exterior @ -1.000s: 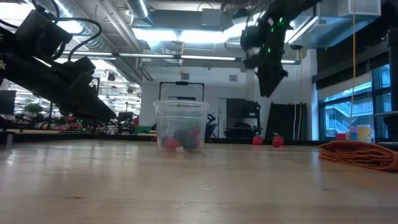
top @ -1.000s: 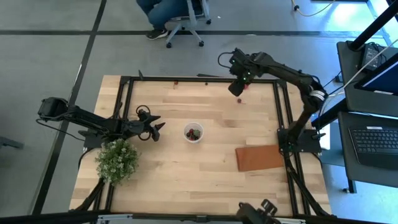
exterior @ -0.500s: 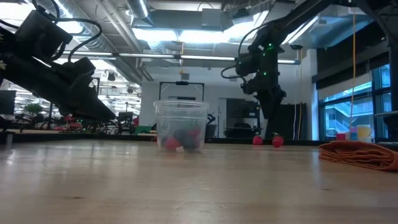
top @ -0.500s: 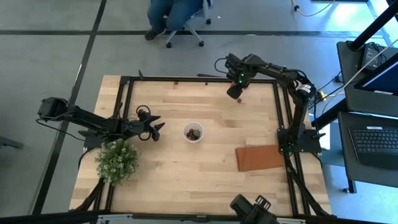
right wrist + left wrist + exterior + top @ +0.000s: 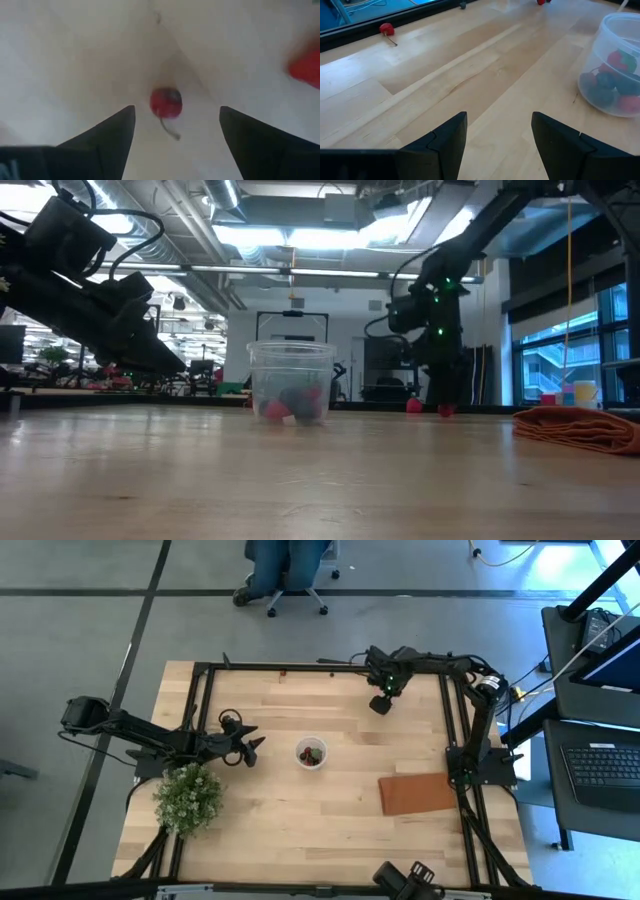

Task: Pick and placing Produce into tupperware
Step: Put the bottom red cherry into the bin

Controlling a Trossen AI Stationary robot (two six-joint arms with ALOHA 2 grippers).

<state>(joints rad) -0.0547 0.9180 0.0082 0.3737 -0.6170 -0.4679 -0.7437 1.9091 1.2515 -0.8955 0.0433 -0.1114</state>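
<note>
The translucent cup stands upright on its base mid-table and holds several red and dark berries; it also shows in the low view and the left wrist view. My right gripper points down at the table's far right and is open. Its fingers stand on either side of a red cherry with a stem that lies on the wood, without touching it. Another red piece lies close by. My left gripper waits open and empty to the left of the cup.
A leafy bush with white flowers stands near the left front. A reddish-brown mat lies at the right front. A red berry lies by the far rail. A seated person is beyond the far edge.
My right gripper has come down from high above the table's far right part to just over the wood, shifting slightly toward the near edge, and now straddles the red cherry.
</note>
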